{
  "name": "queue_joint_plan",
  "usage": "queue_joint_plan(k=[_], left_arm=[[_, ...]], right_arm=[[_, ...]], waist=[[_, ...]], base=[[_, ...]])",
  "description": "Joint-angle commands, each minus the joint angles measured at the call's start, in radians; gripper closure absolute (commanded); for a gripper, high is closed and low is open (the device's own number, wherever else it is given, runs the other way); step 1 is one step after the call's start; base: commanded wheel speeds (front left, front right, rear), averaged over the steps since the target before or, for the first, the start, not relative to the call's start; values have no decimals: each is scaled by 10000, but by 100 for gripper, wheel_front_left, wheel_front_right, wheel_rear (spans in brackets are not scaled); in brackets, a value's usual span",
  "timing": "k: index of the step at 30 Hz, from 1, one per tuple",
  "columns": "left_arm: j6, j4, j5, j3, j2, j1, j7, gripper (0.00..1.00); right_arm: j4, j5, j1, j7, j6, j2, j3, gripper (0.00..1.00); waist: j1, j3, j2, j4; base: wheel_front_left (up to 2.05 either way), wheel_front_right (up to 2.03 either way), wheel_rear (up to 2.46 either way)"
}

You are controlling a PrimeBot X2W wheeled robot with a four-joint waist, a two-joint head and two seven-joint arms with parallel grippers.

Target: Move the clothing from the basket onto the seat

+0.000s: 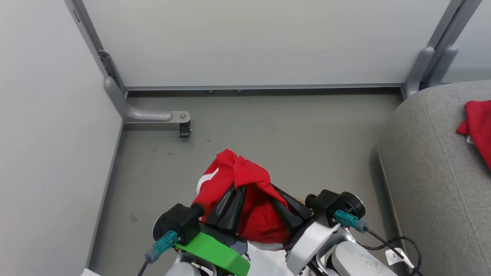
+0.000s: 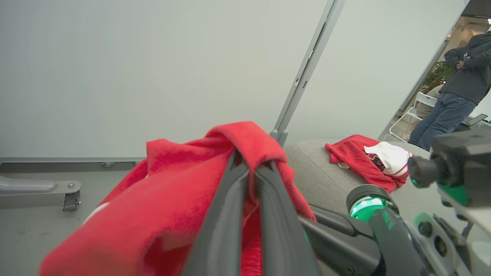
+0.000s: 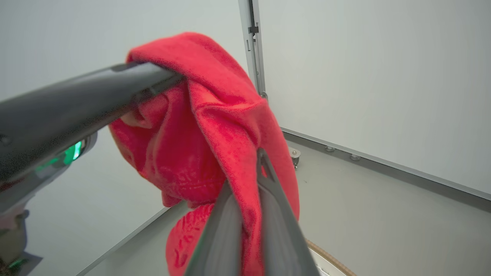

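Grey sofa seat [image 1: 433, 184] takes the right side, biggest thing here; bare grey floor [image 1: 268, 122] and pale partition panels [image 1: 249, 42] cover the far and left side; one red-and-white garment [image 1: 479, 126] lies on the seat at far right; the held red garment [image 1: 245, 178] is bunched in the air at near centre, over the floor and well left of the seat, with a white stripe on its left; left gripper [image 1: 236, 191] is clamped together on a fold near the garment's top; right gripper [image 1: 276, 195] is pinched closed on another fold just beside it, both grips close to the fingertips; basket [image 3: 332, 258] shows as a brown rim under the hanging cloth in the right wrist view; a person [image 2: 456, 88] stands far off past the seat. Risks, my guess: thin tip pinches could let soft cloth slide out on the swing right; the hanging tail could catch the basket rim; arms drifting apart would tug one grip free; letting go short of the seat edge drops it on the floor.
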Motion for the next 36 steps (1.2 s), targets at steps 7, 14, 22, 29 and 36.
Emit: queue_joint_plan(k=[7, 14, 22, 29, 36], left_arm=[[-33, 68, 313, 398, 11, -209, -6, 0], [-33, 292, 654, 454, 88, -368, -6, 0], [-33, 430, 782, 457, 220, -270, -1, 0], [-33, 557, 783, 166, 337, -594, -1, 0], [-33, 719, 755, -203, 610, -941, -1, 0]], right_arm=[[-354, -220, 461, -1, -14, -43, -1052, 100], [-586, -421, 756, -1, -13, -41, -1679, 100], [-649, -401, 1052, -1, -13, -37, -2297, 100], [-859, -545, 1305, -1, -13, -38, -3189, 100], [-1373, -1008, 706, -1, -13, -68, -4420, 100]], waist=[[0, 521, 0, -1856], [0, 853, 0, -3794], [0, 946, 0, -5719], [0, 1214, 0, -6399], [0, 1720, 0, -6496]], base=[[0, 0, 0], [0, 0, 0], [0, 0, 0], [0, 0, 0], [0, 0, 0]])
